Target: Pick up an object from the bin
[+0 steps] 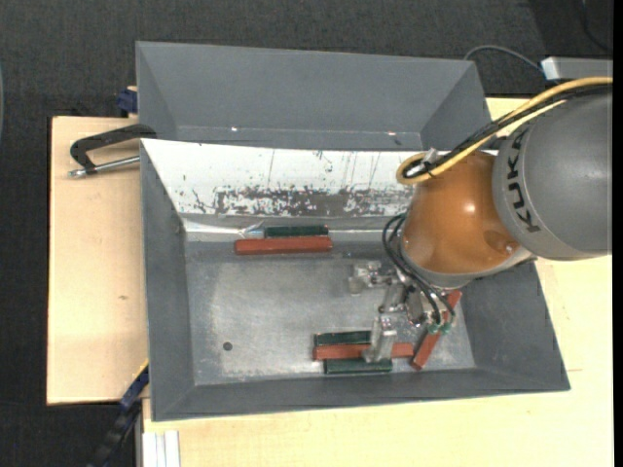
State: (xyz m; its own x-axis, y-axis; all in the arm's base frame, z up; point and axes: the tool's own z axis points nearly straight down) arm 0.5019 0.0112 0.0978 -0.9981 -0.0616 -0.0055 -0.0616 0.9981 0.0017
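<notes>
Red and green bars (341, 342) lie on the grey bin's (263, 309) floor under jaws, open or closed I cannot tell.

Tilted red bar (424, 350) partly under arm (458, 222)

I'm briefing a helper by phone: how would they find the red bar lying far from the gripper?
Start at the bin's scratched back wall. At its foot lie two bars, apart from the cluster by the gripper. The red bar is the longer one, in front of the short green bar.
</notes>
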